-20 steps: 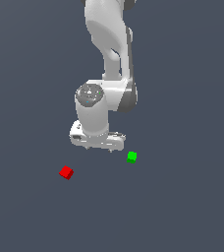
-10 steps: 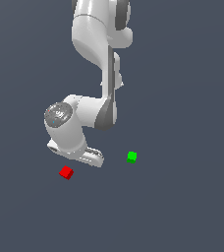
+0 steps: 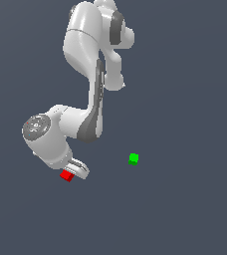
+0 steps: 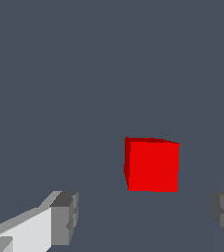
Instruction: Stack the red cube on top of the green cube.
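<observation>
The red cube point(image 3: 66, 176) lies on the dark grey floor, partly hidden by my hand in the exterior view. In the wrist view the red cube point(image 4: 152, 165) sits just beyond my two fingertips, apart from both. My gripper point(image 4: 146, 216) is open and empty, its fingers point(image 4: 65, 217) spread wider than the cube. In the exterior view the gripper point(image 3: 75, 172) hangs right over the red cube. The green cube point(image 3: 133, 159) lies alone on the floor toward the exterior view's right of the red cube, out of the wrist view.
The white arm point(image 3: 93, 94) rises from the hand up to the top of the exterior view. The floor point(image 3: 185, 209) is a plain dark grey surface with nothing else on it.
The arm has swung to the exterior view's left and down, from near the green cube to over the red cube. Both cubes have stayed where they were.
</observation>
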`<state>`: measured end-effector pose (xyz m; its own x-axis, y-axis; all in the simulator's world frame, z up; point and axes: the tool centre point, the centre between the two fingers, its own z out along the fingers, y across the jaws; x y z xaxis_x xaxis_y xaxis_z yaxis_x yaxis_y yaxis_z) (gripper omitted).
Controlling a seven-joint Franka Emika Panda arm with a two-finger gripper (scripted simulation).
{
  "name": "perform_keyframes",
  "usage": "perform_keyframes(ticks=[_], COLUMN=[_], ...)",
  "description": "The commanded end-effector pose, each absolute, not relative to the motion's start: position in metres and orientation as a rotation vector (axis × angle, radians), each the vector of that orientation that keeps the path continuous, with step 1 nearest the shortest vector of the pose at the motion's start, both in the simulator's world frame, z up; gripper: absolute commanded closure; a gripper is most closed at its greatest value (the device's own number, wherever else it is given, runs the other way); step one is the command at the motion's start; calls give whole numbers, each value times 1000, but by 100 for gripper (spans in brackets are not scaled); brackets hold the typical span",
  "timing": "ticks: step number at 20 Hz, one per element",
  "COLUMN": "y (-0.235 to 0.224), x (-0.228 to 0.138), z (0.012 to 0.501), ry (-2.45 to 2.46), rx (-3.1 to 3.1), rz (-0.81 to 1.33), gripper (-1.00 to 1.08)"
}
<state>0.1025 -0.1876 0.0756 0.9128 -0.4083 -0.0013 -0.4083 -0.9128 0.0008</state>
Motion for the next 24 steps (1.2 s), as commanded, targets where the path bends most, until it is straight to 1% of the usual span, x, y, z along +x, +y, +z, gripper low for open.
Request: perform_keyframes(ticks=[1,6,13,24], y=[-196,-205,-205,-206], x=[105,108,108,107], z=[73,70,66,20], ry=[-682,-710,-713,-715], rx=[3066,3060,3059,3059], rz=[-1,0,-1,0], gripper=[-92,-92,-92,-92])
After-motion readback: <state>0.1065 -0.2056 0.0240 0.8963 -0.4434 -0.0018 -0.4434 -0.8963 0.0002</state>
